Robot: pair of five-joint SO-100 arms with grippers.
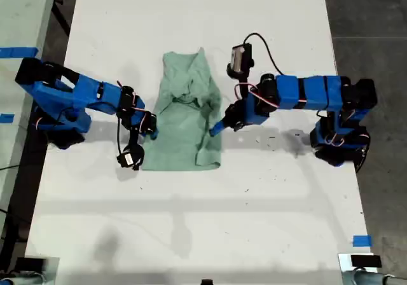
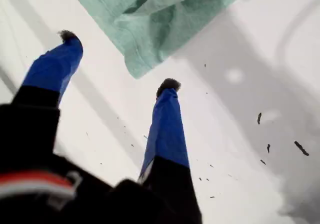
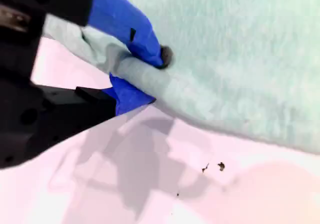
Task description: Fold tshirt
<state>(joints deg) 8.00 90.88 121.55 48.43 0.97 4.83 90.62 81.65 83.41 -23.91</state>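
Clamped on a side edge of the crumpled pale mint-green tshirt (image 3: pixel 235 59), my second gripper (image 3: pixel 142 76) is the arm in contact; my first gripper (image 2: pixel 117 61) hovers with jaws apart just off a corner, cloth lengthwise between both on the white bench (image 1: pixel 191 221)
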